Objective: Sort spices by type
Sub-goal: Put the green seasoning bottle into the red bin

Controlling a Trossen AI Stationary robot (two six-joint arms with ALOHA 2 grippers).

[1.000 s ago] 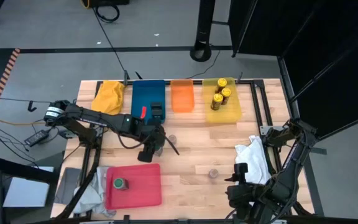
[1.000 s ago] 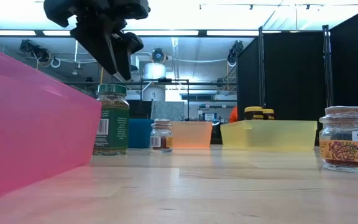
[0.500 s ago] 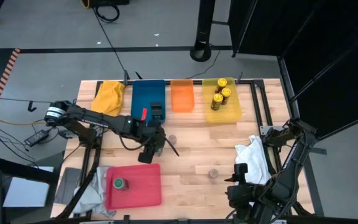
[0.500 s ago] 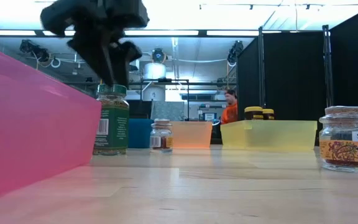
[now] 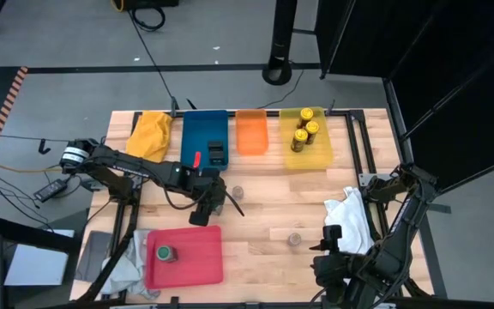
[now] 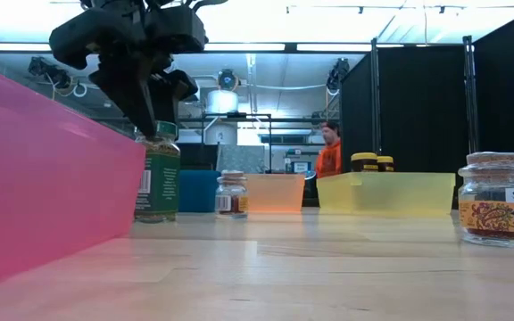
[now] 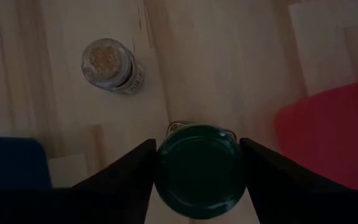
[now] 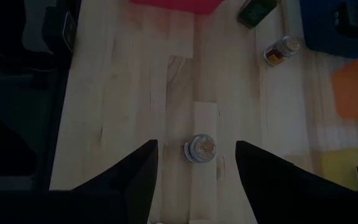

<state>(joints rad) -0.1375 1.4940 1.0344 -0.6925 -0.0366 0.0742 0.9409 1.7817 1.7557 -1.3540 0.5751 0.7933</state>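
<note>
A green-lidded spice jar [image 6: 159,178] stands upright on the table between the blue tray [image 5: 197,137] and the red tray [image 5: 195,257]. My left gripper [image 7: 199,168] is down over it, open, one finger on each side of the green lid [image 7: 197,177]. A second green-lidded jar [image 5: 165,253] stands in the red tray. Two small grey-topped jars [image 5: 237,191] [image 5: 294,239] stand on bare wood. Yellow-lidded jars [image 5: 303,133] are in the yellow tray [image 5: 307,159], and black boxes [image 5: 217,153] are in the blue tray. My right gripper [image 8: 196,144] waits open, high above the nearer small jar. My left gripper comes at the jar from above, slanting steeply down, with its two fingers [image 7: 132,168] level with the lid's rim on opposite sides. The lid fills the gap between them; whether the fingers touch it, I cannot tell. The jar's base rests on the table.
An orange tray [image 5: 251,133] stands between the blue and yellow trays at the far edge. A yellow cloth [image 5: 150,133] lies at the far left and a white cloth [image 5: 350,215] at the right. Bare wood lies in the table's middle. A person in orange shows in the room behind.
My left gripper has come straight down from above the green-lidded jar, so its fingers now stand at the lid's height instead of over it. The jar has stayed where it was.
</note>
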